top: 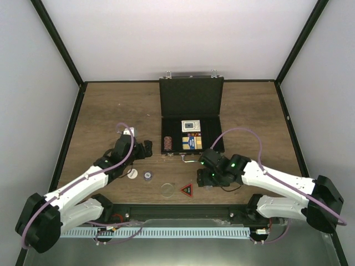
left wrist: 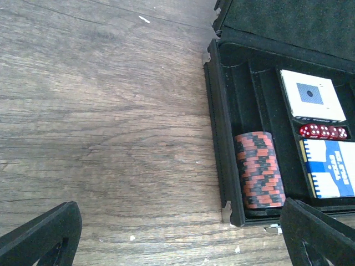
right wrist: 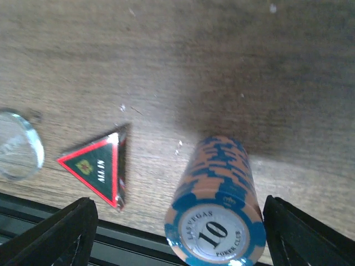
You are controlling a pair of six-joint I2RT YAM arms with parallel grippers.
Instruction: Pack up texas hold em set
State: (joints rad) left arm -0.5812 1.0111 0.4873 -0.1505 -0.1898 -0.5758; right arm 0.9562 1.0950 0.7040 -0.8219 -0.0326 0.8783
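Observation:
The black case point(top: 191, 97) lies open at the back middle of the table. Its tray holds two card decks point(top: 192, 134) and a red-black chip stack point(top: 167, 144). In the left wrist view the case wall point(left wrist: 219, 127), the chip stack point(left wrist: 259, 169), red dice point(left wrist: 324, 131) and the decks point(left wrist: 312, 94) show. My left gripper point(top: 147, 149) point(left wrist: 178, 221) is open and empty, left of the case's front corner. My right gripper point(top: 205, 176) point(right wrist: 180, 221) is open around an upright orange-blue chip stack point(right wrist: 216, 216) on the table. A red-black triangle point(right wrist: 97, 166) point(top: 186, 190) lies left of it.
A clear round disc point(top: 168, 189) point(right wrist: 16, 144) lies left of the triangle. A white button point(top: 132, 173) and a purple-grey button point(top: 148, 175) lie on the table near my left arm. The table's near edge rail point(right wrist: 138, 244) runs just below the chip stack.

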